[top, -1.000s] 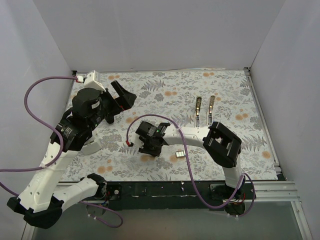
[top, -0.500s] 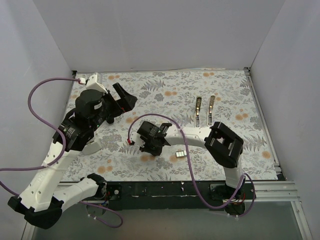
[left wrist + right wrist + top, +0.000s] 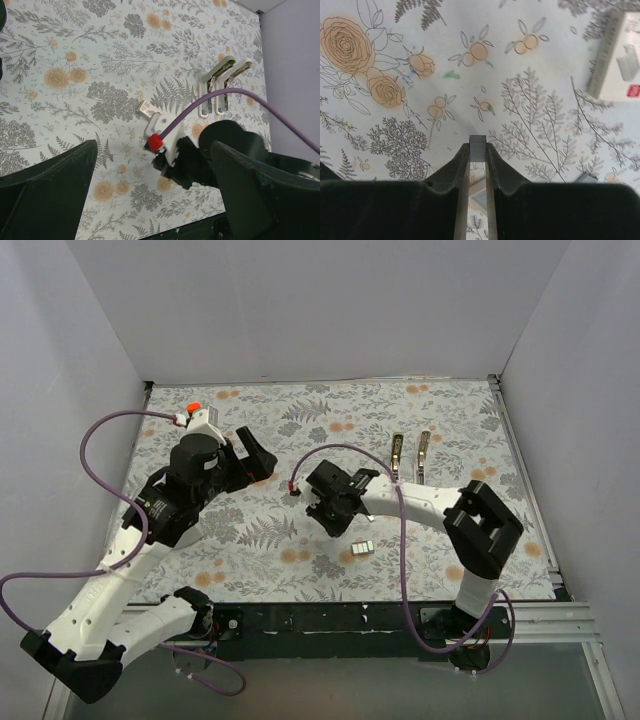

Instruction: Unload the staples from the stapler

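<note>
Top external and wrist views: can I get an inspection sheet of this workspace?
Surface: floral cloth, flat.
Job's things: two staplers lying side by side; staples loose on the cloth; staple block between the right jaws.
Clutter: small white box on the cloth, unidentified.
Grippers: left gripper open, empty; right gripper closed on the staple block.
Cables: purple cables loop over both arms.
Surroundings: white walls.

Two staplers side by side, far right on table (image 3: 250, 560); staples (image 3: 363, 548) nearer front, leftward; staple block (image 3: 478, 141) seemingly in right gripper (image 3: 478, 152).
</note>
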You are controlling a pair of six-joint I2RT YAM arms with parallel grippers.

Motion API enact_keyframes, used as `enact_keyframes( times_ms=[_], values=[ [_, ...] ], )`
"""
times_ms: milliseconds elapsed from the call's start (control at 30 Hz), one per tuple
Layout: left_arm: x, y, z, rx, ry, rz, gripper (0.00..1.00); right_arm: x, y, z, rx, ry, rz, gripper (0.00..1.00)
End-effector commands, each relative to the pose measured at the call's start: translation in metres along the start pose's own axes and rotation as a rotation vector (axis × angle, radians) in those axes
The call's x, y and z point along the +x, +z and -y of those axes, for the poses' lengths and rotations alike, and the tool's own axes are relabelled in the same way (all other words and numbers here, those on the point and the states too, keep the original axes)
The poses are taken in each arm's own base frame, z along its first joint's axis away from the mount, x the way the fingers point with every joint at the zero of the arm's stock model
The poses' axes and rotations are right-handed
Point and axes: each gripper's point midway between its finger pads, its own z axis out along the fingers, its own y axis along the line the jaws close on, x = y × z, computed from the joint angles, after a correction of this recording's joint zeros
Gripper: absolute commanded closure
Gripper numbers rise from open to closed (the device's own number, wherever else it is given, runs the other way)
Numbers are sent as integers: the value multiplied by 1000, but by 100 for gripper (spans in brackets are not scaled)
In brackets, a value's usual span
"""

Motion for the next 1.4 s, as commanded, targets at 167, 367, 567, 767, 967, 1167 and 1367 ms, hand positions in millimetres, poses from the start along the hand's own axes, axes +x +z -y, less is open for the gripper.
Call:
enact_keyframes(
  times_ms=[167, 367, 567, 767, 967, 1167, 1367],
  values=[
    [28, 8, -8, 34, -18, -59, 2, 12, -48, 11, 59, 291, 67, 79],
    [71, 30, -11, 103, 20, -182, 2, 42, -55, 23, 176, 426, 50, 79],
    [106, 40, -17, 178, 85, -265, 2, 67, -52, 23, 205, 494, 38, 78],
    [141, 51, -39, 177, 150, -340, 2, 68, -55, 27, 240, 547, 87, 78],
    [147, 46, -32, 289, 186, -310, 2, 69, -50, 30, 259, 581, 75, 78],
    [148, 48, -32, 290, 193, -314, 2, 66, -49, 30, 268, 641, 83, 77],
    [146, 47, -31, 293, 191, -305, 2, 69, -46, 29, 276, 682, 83, 77]
  ],
)
